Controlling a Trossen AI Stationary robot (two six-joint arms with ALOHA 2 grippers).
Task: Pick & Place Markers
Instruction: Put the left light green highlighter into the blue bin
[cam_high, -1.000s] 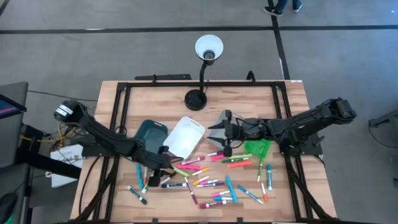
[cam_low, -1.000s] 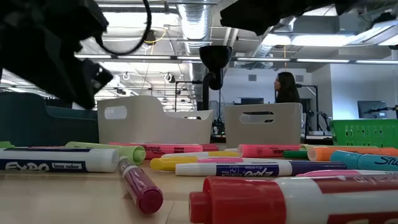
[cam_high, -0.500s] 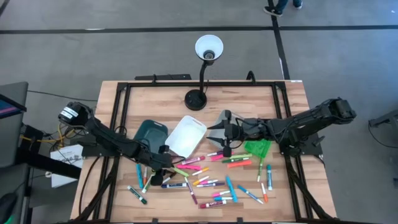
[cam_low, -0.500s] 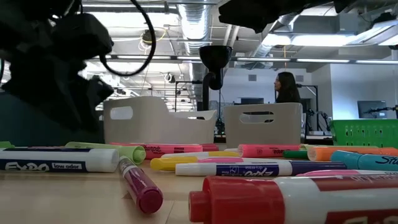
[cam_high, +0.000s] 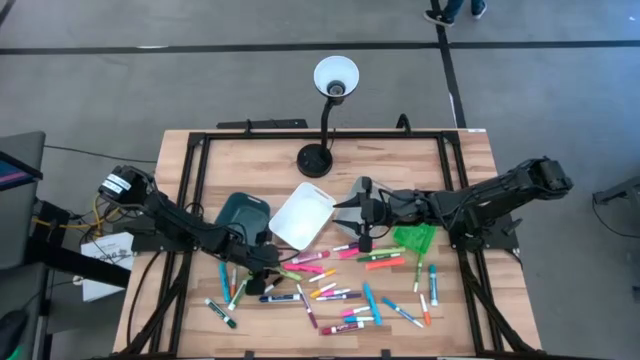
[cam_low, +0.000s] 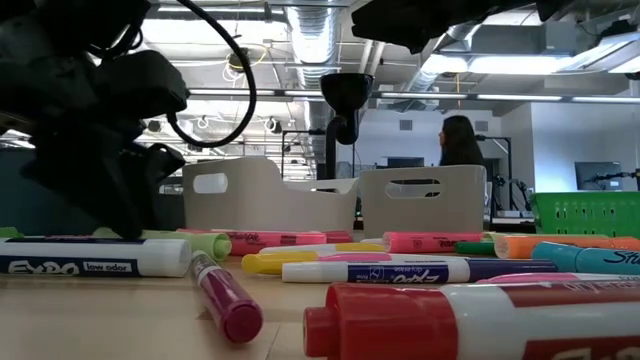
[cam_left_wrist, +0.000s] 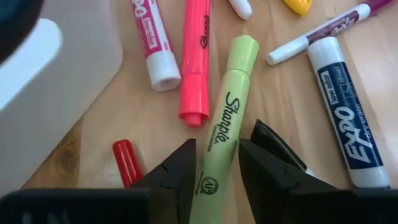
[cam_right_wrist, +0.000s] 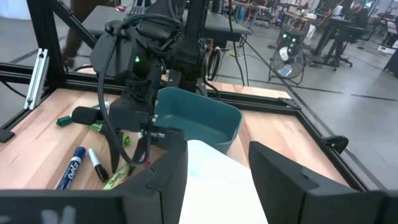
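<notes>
Several markers (cam_high: 340, 285) lie scattered on the near half of the wooden table. My left gripper (cam_high: 264, 266) is low over their left end and open. In the left wrist view (cam_left_wrist: 222, 138) one finger stands on each side of a light-green Sharpie highlighter (cam_left_wrist: 229, 112), which lies flat on the wood among pink and blue markers. My right gripper (cam_high: 342, 212) hangs open near the table's middle, pointing left at the white bin (cam_high: 302, 215). The right wrist view (cam_right_wrist: 217, 148) shows the bin's rim (cam_right_wrist: 208, 163) below its fingers. My left gripper comes from above with its fingers (cam_left_wrist: 180, 171) across the light-green highlighter's barrel (cam_left_wrist: 217, 158), one close on each side. I cannot tell whether they touch it. The highlighter lies flat on the table.
A teal bin (cam_high: 240, 215) sits left of the white one, a grey bin (cam_high: 360, 190) under the right arm and a green bin (cam_high: 415, 238) to its right. A black desk lamp (cam_high: 318, 158) stands at the far middle. A person (cam_low: 462, 140) is in the room behind.
My left gripper has come down among the markers, over the light-green highlighter. The white bin has slid a little toward the right.
</notes>
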